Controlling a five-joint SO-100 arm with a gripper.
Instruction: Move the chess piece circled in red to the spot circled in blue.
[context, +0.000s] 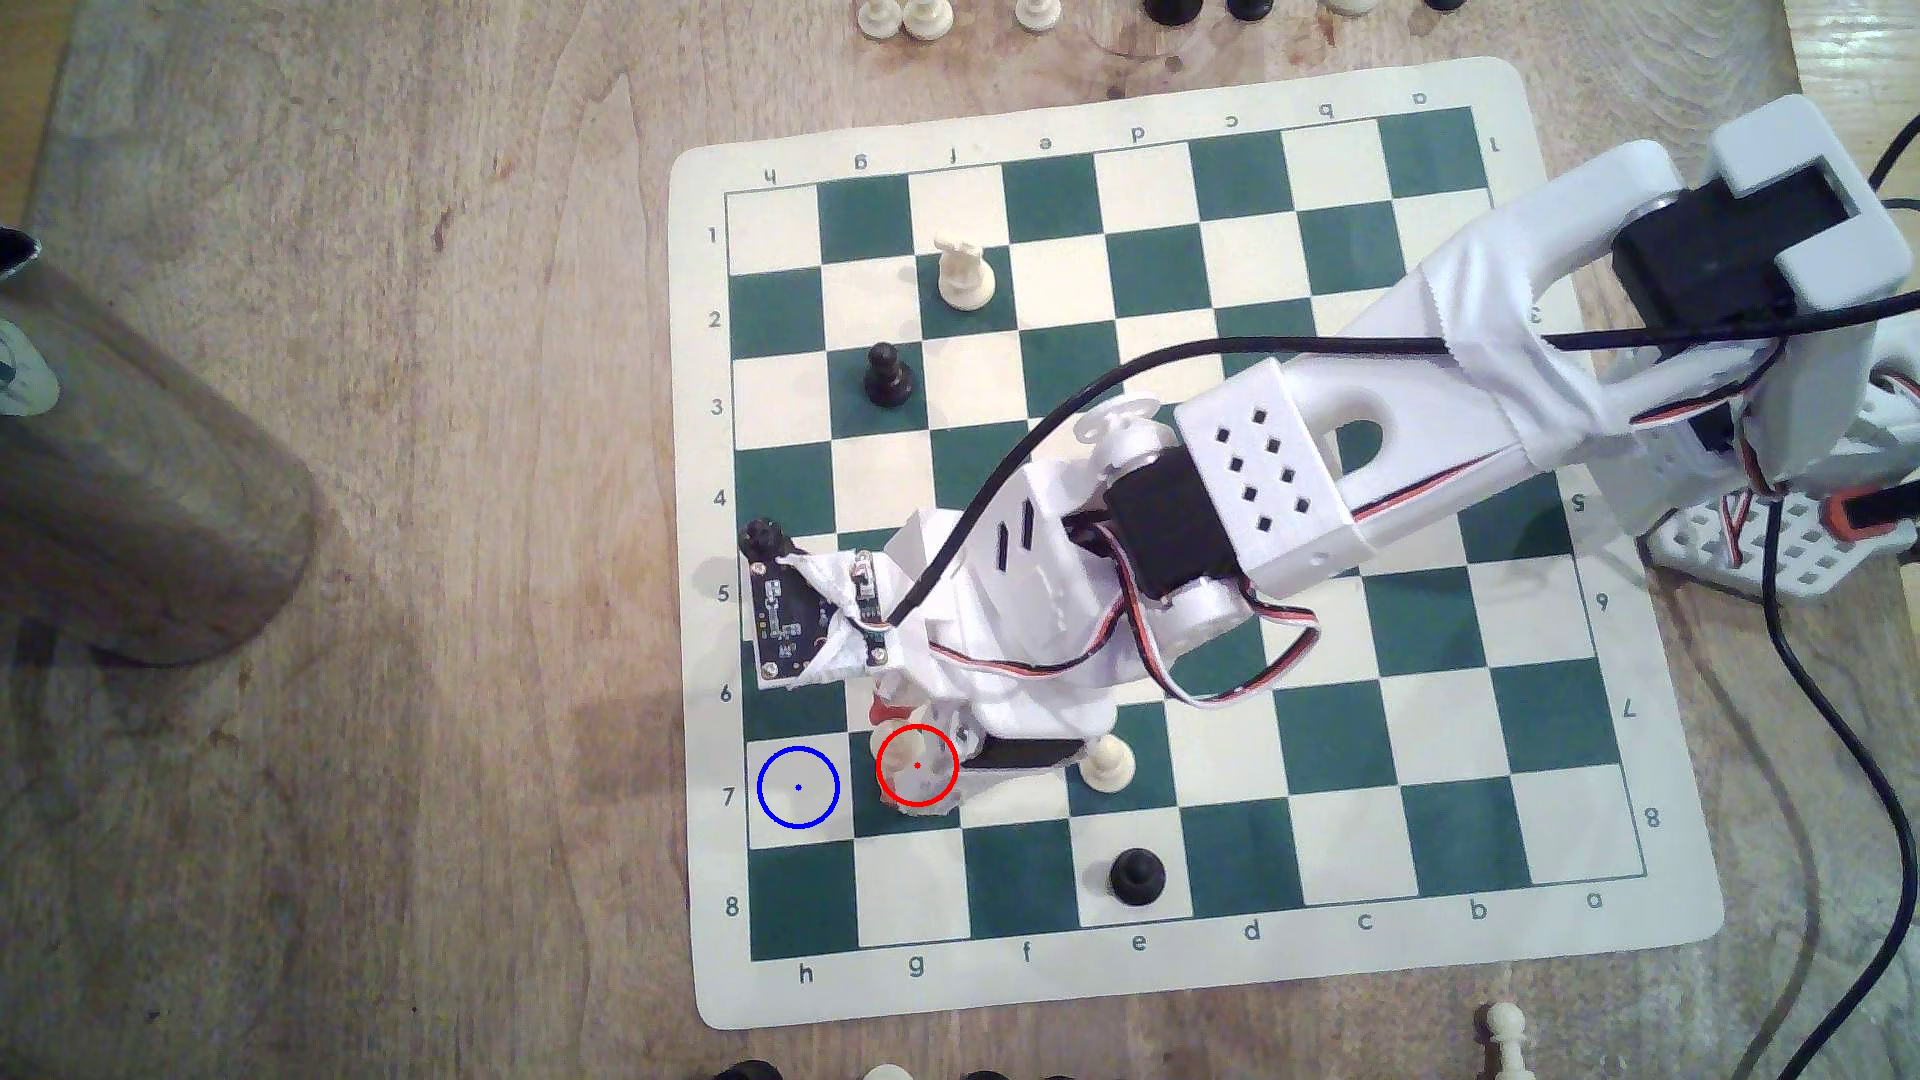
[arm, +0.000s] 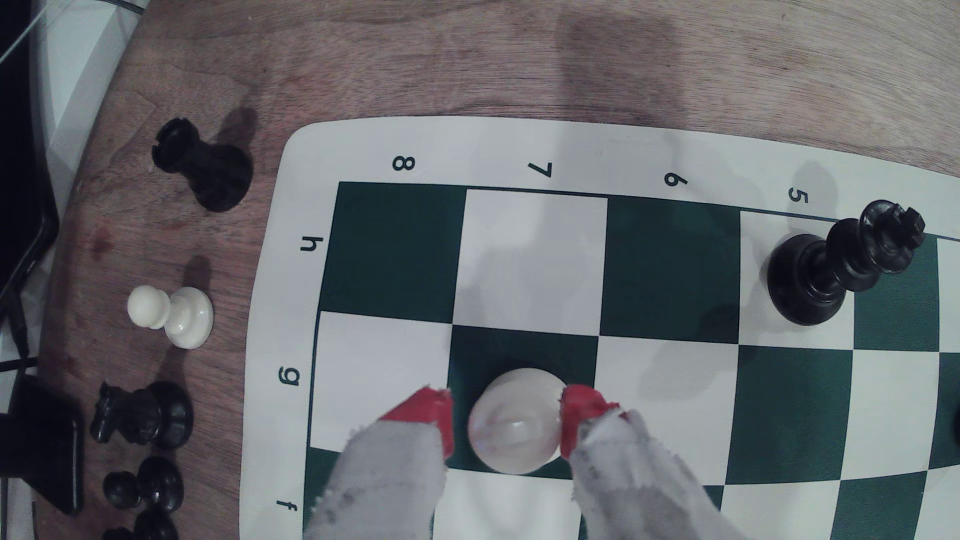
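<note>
Red-tipped fingers (arm: 576, 420) of our gripper (arm: 506, 423) flank the cream-white piece (arm: 514, 423), one touching it, the other just apart. We see that piece (context: 914, 763) lower left in the exterior view, beside the blue-ringed square (context: 798, 787).

Blue-ringed cream square (context: 798, 787) just beyond red-tipped gripper (arm: 506, 420): bare, path unobstructed. Tall black plastic king (arm: 831, 270) stands well aside, two ranks off.

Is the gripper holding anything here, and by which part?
Not clearly: the gripper brackets the white chess piece at its rounded head, one red fingertip touching, the other apart.
</note>
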